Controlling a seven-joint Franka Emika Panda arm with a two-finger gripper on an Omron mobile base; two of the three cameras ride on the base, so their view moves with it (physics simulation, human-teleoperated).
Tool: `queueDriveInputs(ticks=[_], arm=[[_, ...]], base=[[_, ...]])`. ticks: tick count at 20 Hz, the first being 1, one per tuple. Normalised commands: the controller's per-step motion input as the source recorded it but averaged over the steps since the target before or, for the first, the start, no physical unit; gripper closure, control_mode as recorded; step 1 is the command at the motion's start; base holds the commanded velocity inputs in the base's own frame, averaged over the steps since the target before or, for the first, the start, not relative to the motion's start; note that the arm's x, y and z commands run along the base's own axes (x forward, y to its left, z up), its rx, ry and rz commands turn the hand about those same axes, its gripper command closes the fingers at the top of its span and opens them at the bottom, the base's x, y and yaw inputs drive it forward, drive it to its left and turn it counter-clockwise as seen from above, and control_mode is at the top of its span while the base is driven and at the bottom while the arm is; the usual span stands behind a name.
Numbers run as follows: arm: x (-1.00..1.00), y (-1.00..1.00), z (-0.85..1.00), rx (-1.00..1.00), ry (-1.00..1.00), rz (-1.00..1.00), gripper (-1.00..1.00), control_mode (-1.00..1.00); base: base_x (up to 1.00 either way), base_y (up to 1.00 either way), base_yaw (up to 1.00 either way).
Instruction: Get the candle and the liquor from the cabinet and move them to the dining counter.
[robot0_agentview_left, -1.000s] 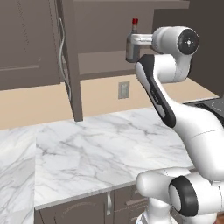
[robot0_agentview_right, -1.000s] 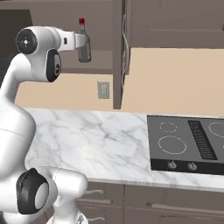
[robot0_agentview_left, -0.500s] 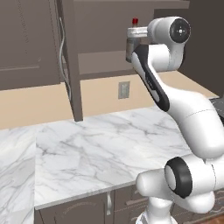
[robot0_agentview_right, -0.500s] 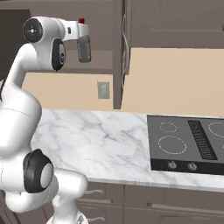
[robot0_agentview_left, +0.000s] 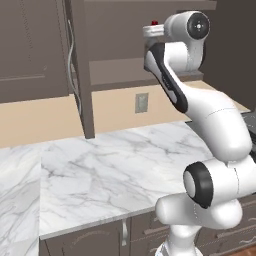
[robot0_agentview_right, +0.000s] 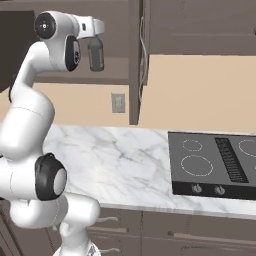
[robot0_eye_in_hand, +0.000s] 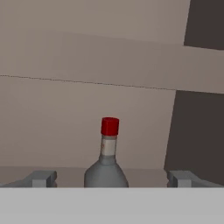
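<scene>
The liquor (robot0_eye_in_hand: 106, 168), a grey-brown bottle with a red cap, stands on a shelf inside the open dark brown cabinet (robot0_agentview_left: 77, 70). In the hand view my gripper (robot0_eye_in_hand: 113, 178) is open, its two tips wide apart with the bottle centred between them, touching neither. From the right base view the bottle (robot0_agentview_right: 96, 54) hangs just below my raised hand (robot0_agentview_right: 95, 27). In the left base view just the red cap (robot0_agentview_left: 154, 22) peeks over the hand. The candle and the dining counter are out of view.
A plain marble worktop (robot0_agentview_left: 110, 160) lies below the cabinet, with a black cooktop (robot0_agentview_right: 215, 165) at its right. The cabinet's open door (robot0_agentview_right: 135, 60) stands edge-on beside the arm. A wall socket (robot0_agentview_left: 142, 102) sits on the beige backsplash. Low cupboards (robot0_agentview_left: 100, 240) run under the worktop.
My hand has risen and pushed further into the cabinet toward the bottle. The bottle has stayed where it was.
</scene>
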Motion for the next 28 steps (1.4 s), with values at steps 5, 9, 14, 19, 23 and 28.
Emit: queueDriveInputs(ticks=[5, 9, 14, 19, 23, 28], arm=[[0.36, 0.0, -0.01, 0.0, 0.0, 0.0, -1.0, -1.0], [0.32, 0.0, -0.05, 0.0, 0.0, 0.0, -1.0, -1.0], [0.26, 0.0, -0.07, 0.0, 0.0, 0.0, -1.0, -1.0], [0.25, 0.02, -0.09, 0.0, 0.0, 0.0, -1.0, -1.0], [0.15, 0.03, -0.07, 0.0, 0.0, 0.0, -1.0, -1.0], [0.16, 0.02, -0.07, 0.0, 0.0, 0.0, -1.0, -1.0]], base=[[0.0, 0.0, 0.0], [0.0, 0.0, 0.0], [0.0, 0.0, 0.0], [0.0, 0.0, 0.0], [0.0, 0.0, 0.0], [0.0, 0.0, 0.0]])
